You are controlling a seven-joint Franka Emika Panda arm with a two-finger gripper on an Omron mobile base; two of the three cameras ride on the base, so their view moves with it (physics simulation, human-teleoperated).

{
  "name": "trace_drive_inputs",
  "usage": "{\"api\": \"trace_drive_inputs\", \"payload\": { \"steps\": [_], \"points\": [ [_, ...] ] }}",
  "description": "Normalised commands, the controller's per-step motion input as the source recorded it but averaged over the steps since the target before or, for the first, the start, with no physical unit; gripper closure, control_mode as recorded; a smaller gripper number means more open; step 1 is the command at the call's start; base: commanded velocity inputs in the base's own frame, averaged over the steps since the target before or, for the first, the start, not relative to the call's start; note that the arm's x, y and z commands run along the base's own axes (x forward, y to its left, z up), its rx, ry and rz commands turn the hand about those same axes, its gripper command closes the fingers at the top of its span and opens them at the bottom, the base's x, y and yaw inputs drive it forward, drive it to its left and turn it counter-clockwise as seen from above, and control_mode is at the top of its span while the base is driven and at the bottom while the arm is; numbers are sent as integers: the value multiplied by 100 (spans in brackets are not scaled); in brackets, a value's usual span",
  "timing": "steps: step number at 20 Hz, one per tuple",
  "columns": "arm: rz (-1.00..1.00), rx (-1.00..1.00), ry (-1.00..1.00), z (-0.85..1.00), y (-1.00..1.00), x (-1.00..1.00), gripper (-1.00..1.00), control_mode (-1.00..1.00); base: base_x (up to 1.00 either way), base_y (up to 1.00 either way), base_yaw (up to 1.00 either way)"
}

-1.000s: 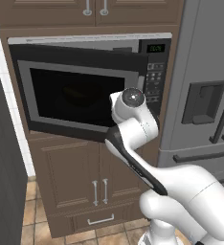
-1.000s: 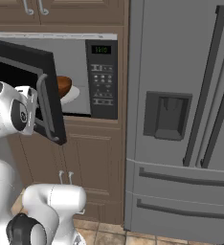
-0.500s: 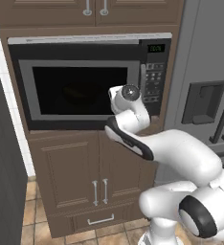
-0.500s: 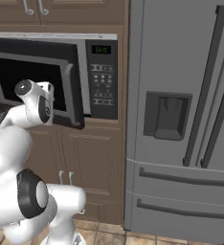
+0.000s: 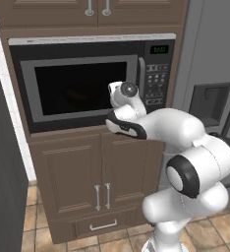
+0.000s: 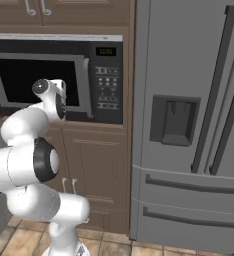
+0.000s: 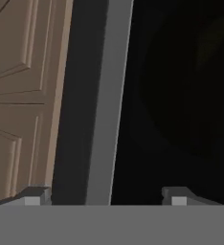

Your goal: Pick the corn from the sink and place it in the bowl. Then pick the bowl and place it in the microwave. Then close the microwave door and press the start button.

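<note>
The microwave (image 5: 87,47) sits built into the brown cabinetry, and its microwave door (image 5: 80,88) lies flush shut, its silver handle (image 5: 141,78) beside the control panel (image 5: 158,81). My gripper (image 5: 115,91) is up against the door's lower right part, left of the handle. In the hand view the gripper (image 7: 104,196) is open, its fingertips (image 7: 35,195) set wide apart over the door's grey frame (image 7: 109,95) and dark window (image 7: 181,95), holding nothing. The bowl and the corn are hidden behind the dark window. The sink is out of view.
A tall grey fridge (image 6: 189,125) with a dispenser (image 6: 175,120) stands right of the microwave. Brown cabinet doors (image 5: 87,172) are below it and upper cabinets (image 5: 87,10) above. A dark surface (image 5: 4,172) fills the left edge. The floor (image 5: 215,231) is tiled.
The microwave door has swung from partly open to fully shut. My arm has followed it in, and the hand now lies against the closed door.
</note>
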Motion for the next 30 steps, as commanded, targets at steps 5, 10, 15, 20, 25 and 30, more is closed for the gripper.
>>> {"api": "trace_drive_inputs", "payload": {
  "steps": [5, 10, 15, 20, 25, 30],
  "points": [
    [0, 0, 0, -31, -1, 88, -100, -100, 0, 0, 0],
    [1, -1, -3, 0, -6, -43, -100, -100, 0, 0, 0],
    [1, 10, -1, 35, -49, -100, -100, -100, 0, 0, 0],
    [11, 12, 1, 26, -89, -99, -100, -100, 0, 0, 0],
    [7, 2, -19, 0, -100, -43, -100, -100, 0, 0, 0],
    [0, 11, -8, 1, -100, 0, -100, -100, 0, 0, 0]
  ]
}}
